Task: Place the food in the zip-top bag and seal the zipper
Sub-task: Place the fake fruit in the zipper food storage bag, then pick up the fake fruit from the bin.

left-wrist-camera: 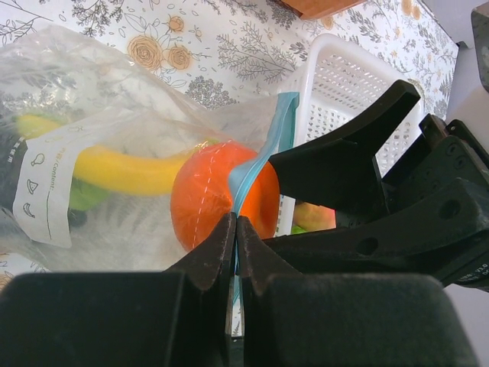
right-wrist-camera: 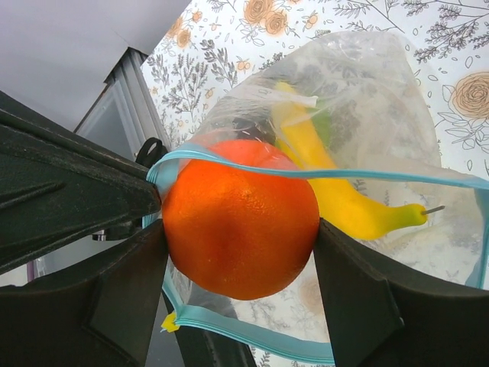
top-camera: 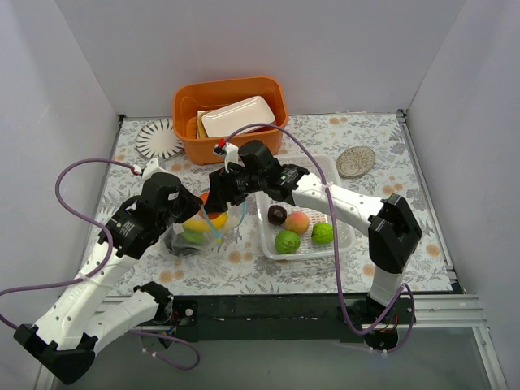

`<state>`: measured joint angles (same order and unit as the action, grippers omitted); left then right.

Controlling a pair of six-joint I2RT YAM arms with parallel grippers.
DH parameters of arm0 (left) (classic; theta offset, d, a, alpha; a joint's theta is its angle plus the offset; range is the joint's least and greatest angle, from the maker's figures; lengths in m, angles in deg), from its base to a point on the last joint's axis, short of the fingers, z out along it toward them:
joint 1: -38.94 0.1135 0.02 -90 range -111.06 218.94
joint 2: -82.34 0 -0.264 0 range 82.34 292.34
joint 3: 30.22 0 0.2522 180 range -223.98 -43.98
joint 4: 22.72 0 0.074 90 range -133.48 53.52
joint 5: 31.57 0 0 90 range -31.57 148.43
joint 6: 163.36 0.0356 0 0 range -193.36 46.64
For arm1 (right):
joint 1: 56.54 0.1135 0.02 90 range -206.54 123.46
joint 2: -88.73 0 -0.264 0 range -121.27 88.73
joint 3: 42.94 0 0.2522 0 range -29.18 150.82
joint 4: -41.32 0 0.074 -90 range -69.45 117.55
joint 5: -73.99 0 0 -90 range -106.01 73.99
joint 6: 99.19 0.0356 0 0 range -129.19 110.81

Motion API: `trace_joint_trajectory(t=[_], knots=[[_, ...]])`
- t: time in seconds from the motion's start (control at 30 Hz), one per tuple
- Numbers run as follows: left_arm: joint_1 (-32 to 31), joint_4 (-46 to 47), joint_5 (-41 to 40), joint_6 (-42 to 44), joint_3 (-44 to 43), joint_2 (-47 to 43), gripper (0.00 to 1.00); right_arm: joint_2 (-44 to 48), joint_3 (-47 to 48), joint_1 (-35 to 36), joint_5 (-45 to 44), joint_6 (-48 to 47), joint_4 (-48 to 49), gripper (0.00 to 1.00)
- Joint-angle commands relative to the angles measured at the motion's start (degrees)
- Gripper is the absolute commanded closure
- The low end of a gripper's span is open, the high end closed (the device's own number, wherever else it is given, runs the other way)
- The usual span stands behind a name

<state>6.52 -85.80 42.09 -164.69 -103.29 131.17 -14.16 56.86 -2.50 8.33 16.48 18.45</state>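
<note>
The right pincer [right-wrist-camera: 241, 264] grips the orange [right-wrist-camera: 237, 206] between its two fingers, right in the mouth of the zip-top bag [left-wrist-camera: 114, 99], with one teal zipper [left-wrist-camera: 263, 164] strip crossing above the fruit and one below. The left pincer [left-wrist-camera: 235, 233] is pressed together on the zipper edge. A banana [left-wrist-camera: 122, 170] lies inside the bag. Beside it on the surface [top-camera: 382, 162], the white basket [top-camera: 325, 175] holds the plum [top-camera: 278, 214], the peach [top-camera: 298, 222] and two limes [top-camera: 287, 241].
</note>
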Motion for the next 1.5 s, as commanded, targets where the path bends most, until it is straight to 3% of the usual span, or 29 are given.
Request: trace_joint_trajectory(t=[0.0,0.27,0.3,0.7,1.03,1.2,1.47], knots=[[-0.18,0.28,-1.42,-0.43,-0.55,-1.29,1.00,2.87,0.45,0.01,-0.78,-1.06,1.63,0.22],[-0.18,0.54,-1.06,-0.69,-0.46,-1.20,1.00,5.24,-1.66,-0.69,-3.06,-2.03,-0.38,0.16],[-0.18,0.45,-1.06,-0.69,-0.46,-1.20,1.00,5.33,-1.75,-0.69,-3.24,-2.29,-0.65,0.08],[-0.18,0.10,-1.33,-0.78,-0.54,-1.47,1.00,8.49,-4.39,-3.76,-9.39,-1.68,-3.46,0.05],[-0.18,0.19,-0.80,-0.95,1.91,-1.20,1.00,20.00,-16.94,-11.05,-28.16,0.26,-13.56,0.02],[-0.18,2.38,0.69,-0.69,3.85,-1.20,1.00,25.98,-25.64,-12.82,-30.75,-0.80,-15.85,0.02],[-0.18,3.62,2.45,0.10,4.64,0.03,1.00,25.46,-29.61,-15.02,-33.39,1.05,-22.10,0.02]])
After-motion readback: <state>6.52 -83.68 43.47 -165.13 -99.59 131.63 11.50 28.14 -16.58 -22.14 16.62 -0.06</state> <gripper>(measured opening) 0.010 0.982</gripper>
